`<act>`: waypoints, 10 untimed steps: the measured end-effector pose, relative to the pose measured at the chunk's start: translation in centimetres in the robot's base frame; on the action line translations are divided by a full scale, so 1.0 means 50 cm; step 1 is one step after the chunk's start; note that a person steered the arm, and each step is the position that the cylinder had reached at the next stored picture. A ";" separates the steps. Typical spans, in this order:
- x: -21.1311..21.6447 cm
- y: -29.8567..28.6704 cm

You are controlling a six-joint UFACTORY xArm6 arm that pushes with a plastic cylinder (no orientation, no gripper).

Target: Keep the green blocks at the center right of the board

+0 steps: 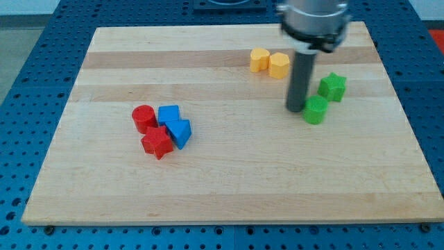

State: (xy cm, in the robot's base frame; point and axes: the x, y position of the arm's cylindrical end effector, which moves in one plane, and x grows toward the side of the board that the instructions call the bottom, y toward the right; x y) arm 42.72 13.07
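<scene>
A green cylinder (316,110) lies at the board's centre right, just below and left of a green star (332,87). The two green blocks are close together, nearly touching. My tip (297,108) is down on the board right against the cylinder's left side. The rod rises from there to the arm body at the view's top.
Two yellow blocks (270,63) sit side by side near the top, up and left of my tip. A red cylinder (143,118), a red star (157,142) and two blue blocks (175,125) cluster at centre left. The wooden board (222,187) ends close to the green star's right.
</scene>
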 end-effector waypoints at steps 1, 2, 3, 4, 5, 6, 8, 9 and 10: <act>0.023 -0.050; 0.039 -0.120; 0.055 -0.098; 0.073 -0.022; 0.067 0.066; 0.066 0.137; 0.079 0.057; 0.046 -0.049; -0.038 -0.051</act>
State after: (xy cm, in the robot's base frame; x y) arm 40.81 10.50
